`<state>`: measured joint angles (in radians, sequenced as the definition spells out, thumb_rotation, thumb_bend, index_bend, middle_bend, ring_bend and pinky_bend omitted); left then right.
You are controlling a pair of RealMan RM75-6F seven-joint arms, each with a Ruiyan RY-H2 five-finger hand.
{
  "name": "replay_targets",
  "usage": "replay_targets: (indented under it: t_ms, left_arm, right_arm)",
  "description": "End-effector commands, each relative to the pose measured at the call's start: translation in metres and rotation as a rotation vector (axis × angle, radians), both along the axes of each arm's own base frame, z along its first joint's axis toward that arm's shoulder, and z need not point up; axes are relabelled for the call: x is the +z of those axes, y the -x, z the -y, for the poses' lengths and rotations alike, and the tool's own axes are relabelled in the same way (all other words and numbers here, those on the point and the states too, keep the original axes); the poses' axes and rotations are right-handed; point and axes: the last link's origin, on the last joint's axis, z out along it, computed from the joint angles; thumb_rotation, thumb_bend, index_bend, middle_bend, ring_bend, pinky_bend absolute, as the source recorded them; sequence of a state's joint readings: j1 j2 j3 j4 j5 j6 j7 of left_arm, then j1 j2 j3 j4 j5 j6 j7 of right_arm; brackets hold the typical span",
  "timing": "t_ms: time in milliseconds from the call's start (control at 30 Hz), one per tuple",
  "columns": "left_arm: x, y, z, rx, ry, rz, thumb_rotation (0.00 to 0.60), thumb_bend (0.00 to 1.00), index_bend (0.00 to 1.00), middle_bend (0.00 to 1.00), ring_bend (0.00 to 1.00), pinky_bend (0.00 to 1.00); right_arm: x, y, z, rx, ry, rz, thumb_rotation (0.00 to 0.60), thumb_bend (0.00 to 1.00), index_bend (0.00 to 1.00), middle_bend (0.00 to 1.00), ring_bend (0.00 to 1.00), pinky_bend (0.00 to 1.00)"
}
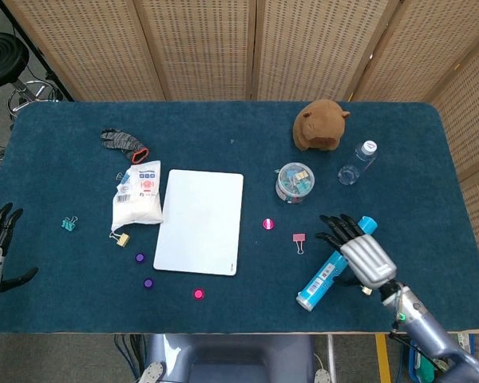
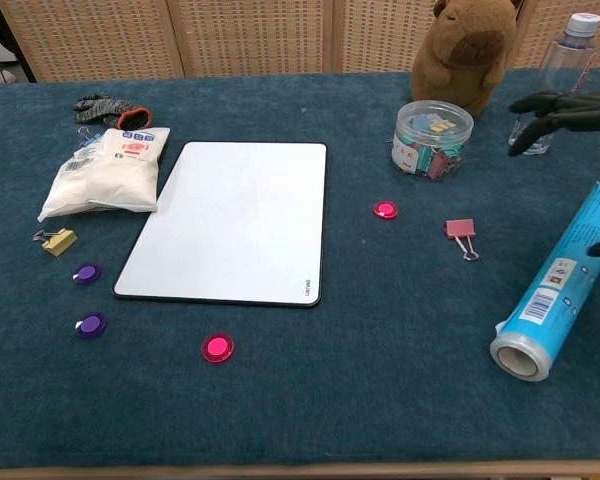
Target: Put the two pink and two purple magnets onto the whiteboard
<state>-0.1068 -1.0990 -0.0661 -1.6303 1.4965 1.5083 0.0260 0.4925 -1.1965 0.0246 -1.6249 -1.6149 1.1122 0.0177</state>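
Lying flat, whiteboard (image 1: pixel 200 221) lengthwise away

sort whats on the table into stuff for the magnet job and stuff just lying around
For the job: whiteboard; pink magnets and; purple magnets and.

Lying about: white bag, glove, plush toy, clip jar, water bottle, blue tube, pink binder clip.

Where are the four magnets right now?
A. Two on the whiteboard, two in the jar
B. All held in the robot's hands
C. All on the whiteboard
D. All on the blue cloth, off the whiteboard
D: the two pink magnets and two purple magnets lie on the cloth around the bare whiteboard.
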Motion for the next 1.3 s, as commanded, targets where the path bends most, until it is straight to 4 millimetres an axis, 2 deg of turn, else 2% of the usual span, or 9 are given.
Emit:
replay_targets:
  t_ms: [33,167,500,633,700,833,1300]
  left_arm:
    - [0.0,0.001,-0.001,0.005,0.002,0.002,0.6,0.02,0.0,0.0,0.0,0.0]
    - [0.002,0.002,-0.003,0.009,0.002,0.007,0.6,0.02,0.0,0.0,0.0,0.0]
    - [0.007,0.004,-0.004,0.009,-0.004,0.022,0.6,0.02,0.0,0.0,0.0,0.0]
    - [0.008,0.003,-0.003,0.007,-0.004,0.026,0.6,0.02,0.0,0.0,0.0,0.0]
    - [0.009,0.004,-0.004,0.011,-0.009,0.029,0.6,0.02,0.0,0.0,0.0,0.0]
    - [0.008,0.005,-0.005,0.009,-0.01,0.026,0.6,0.02,0.0,0.0,0.0,0.0]
    - [0.007,0.007,-0.008,0.019,-0.009,0.022,0.6,0.02,0.0,0.0,0.0,0.0]
  right_arm:
    - [-0.028,-0.037,0.021,0.054,-0.042,-0.017,0.6,0.0,0.26,0.0,0.0,0.0]
    - [-0.05,-0.059,0.036,0.078,-0.052,-0.05,0.6,0.0,0.3,0.0,0.0,0.0]
    - [-0.088,-0.093,0.068,0.081,-0.017,-0.121,0.6,0.16,0.34,0.0,0.0,0.0]
    - [-0.098,-0.099,0.082,0.065,-0.006,-0.148,0.6,0.18,0.34,0.0,0.0,0.0]
    - [-0.103,-0.098,0.094,0.046,0.004,-0.181,0.6,0.2,0.34,0.0,0.0,0.0]
    - [-0.106,-0.096,0.105,0.032,0.019,-0.217,0.6,0.21,0.35,0.0,0.0,0.0]
    - [-0.119,-0.105,0.116,0.085,0.041,-0.325,0.6,0.21,0.36,0.0,0.0,0.0]
